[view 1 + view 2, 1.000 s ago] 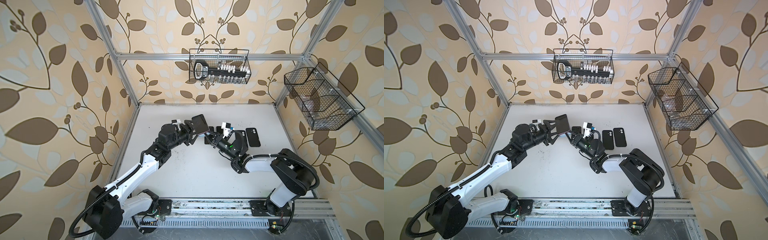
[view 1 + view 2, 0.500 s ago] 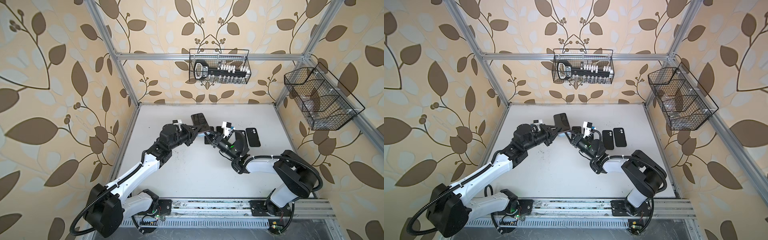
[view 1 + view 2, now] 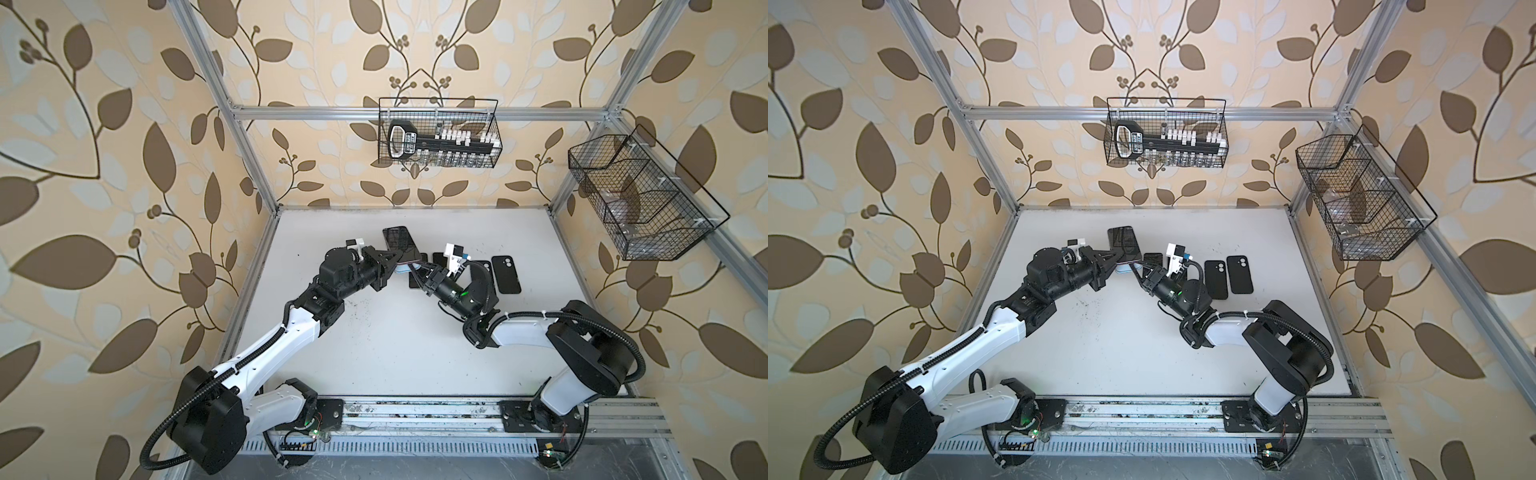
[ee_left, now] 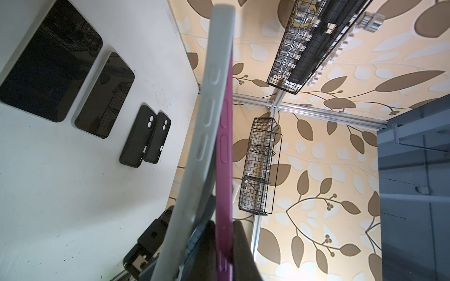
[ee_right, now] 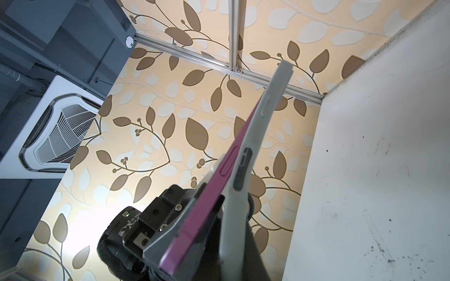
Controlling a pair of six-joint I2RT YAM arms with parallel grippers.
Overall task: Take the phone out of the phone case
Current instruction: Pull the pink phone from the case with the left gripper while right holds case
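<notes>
Tabletop (image 3: 395,353) | phone (image 3: 399,245) axis twd back wall (image 3: 316,166) | L fingers (image 4: 242,253) grip it | R fingers (image 5: 254,262) grip case (image 4: 207,109)

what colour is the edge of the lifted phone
Magenta, against the pale grey phone case; the slim phone's edge shows best in the left wrist view.

Magenta phone (image 4: 225,170) tilted, partly separated from its grey case (image 4: 207,109).

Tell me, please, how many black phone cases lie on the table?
2. One black case lies flat on the table, nearer the right wall; the other lies beside it, closer to the middle. The right arm covers some table, so another could be hidden.
</notes>
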